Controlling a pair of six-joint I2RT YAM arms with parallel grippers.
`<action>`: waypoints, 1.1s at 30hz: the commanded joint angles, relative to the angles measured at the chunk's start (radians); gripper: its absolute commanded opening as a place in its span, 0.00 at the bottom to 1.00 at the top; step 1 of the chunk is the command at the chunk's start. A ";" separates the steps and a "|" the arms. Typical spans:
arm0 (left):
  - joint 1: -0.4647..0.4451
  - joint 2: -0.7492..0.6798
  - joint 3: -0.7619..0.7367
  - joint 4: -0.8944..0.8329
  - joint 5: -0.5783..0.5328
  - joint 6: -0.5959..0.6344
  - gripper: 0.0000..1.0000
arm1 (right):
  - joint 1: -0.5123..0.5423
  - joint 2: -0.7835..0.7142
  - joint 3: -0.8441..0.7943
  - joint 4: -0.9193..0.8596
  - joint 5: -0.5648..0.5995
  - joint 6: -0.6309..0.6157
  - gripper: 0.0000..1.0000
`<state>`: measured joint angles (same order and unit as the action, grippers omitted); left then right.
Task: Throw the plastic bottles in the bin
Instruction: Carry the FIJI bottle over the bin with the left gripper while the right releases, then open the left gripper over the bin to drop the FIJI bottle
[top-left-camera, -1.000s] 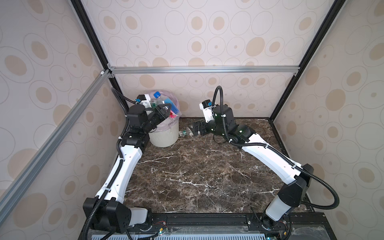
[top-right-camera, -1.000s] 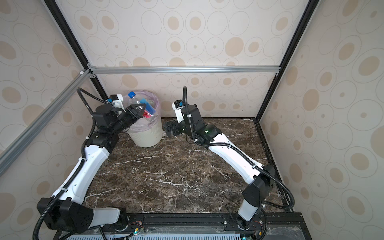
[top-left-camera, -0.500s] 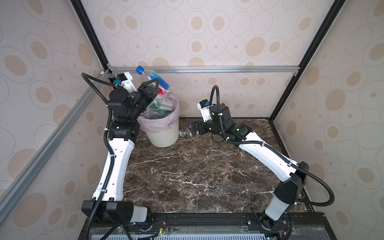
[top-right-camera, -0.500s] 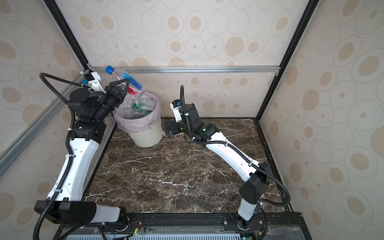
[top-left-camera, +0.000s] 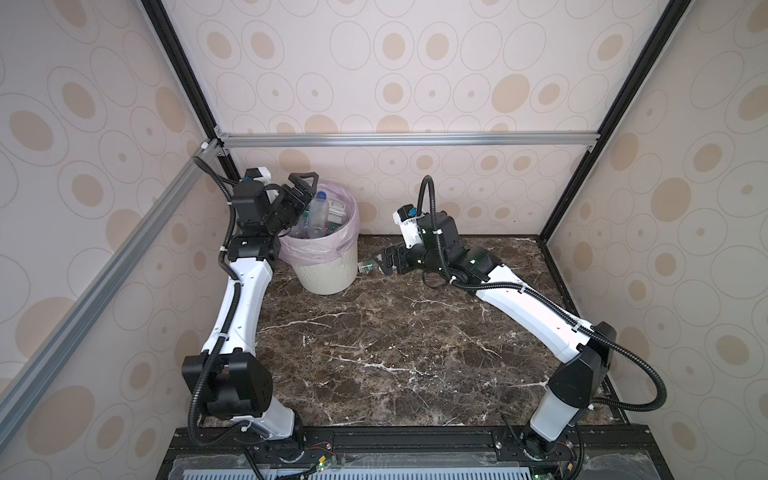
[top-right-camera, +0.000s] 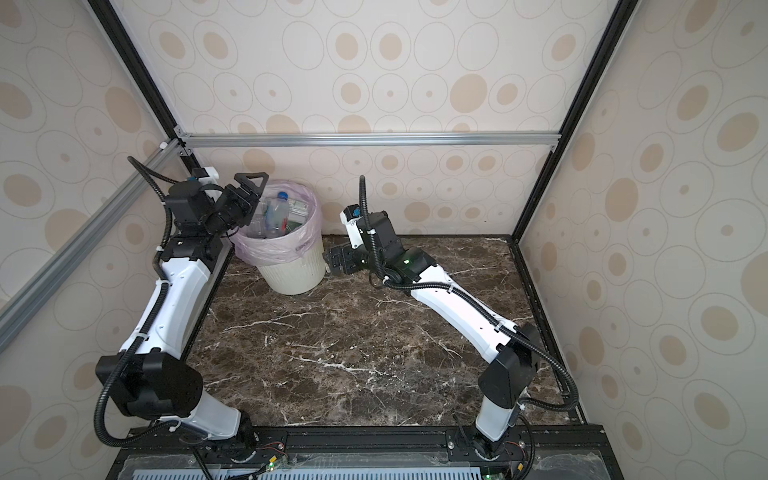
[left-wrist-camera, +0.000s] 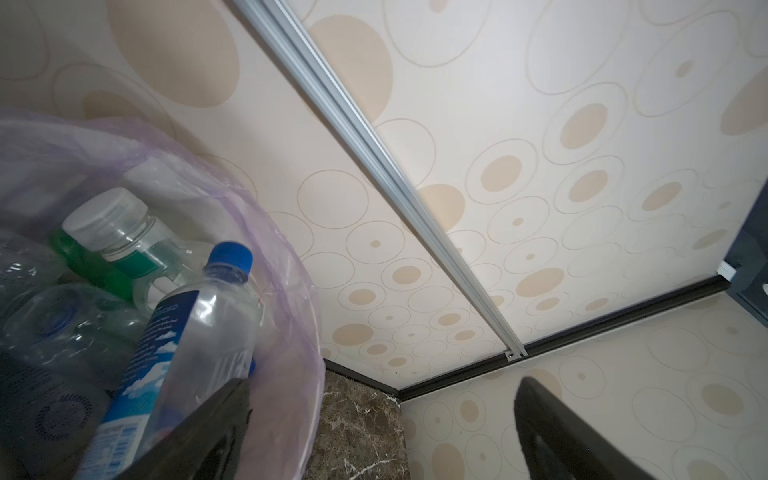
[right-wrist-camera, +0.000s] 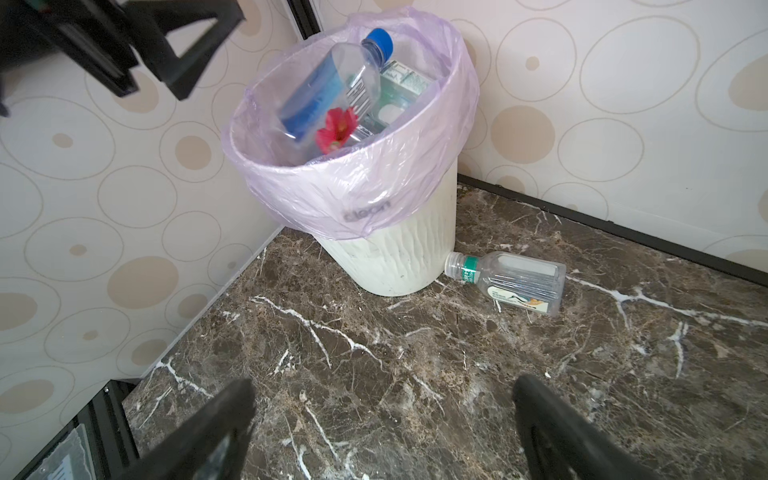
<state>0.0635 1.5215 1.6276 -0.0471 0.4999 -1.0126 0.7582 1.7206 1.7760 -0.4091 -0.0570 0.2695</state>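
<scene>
The cream ribbed bin, lined with a pink bag, stands at the back left and holds several plastic bottles. On top lies a clear blue-capped, blue-labelled bottle. My left gripper hangs open at the bin's left rim, holding nothing. A clear bottle with a white cap and green neck band lies on its side against the bin's base. Just right of it my right gripper is open and empty, low over the table.
The dark marble tabletop is boxed in by patterned walls on three sides. An aluminium rail runs along the back wall above the bin. Something red and flower-shaped shows inside the bin.
My left gripper lifted the blue-capped bottle above the bin, then came down to the rim and opened; the bottle now lies in the bin. The right gripper edged toward the lying bottle.
</scene>
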 joint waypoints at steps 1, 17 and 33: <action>0.001 -0.077 0.037 -0.010 0.001 0.061 0.99 | 0.008 -0.008 -0.013 0.022 -0.020 0.020 1.00; -0.071 -0.185 -0.199 0.102 0.068 0.068 0.99 | -0.029 0.001 -0.055 0.015 0.031 0.073 1.00; -0.355 -0.241 -0.563 0.124 0.003 0.198 0.99 | -0.220 0.311 0.131 -0.071 -0.035 0.133 1.00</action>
<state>-0.2680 1.2991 1.1130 0.0353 0.5137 -0.8524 0.5495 1.9812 1.8549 -0.4526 -0.0635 0.3981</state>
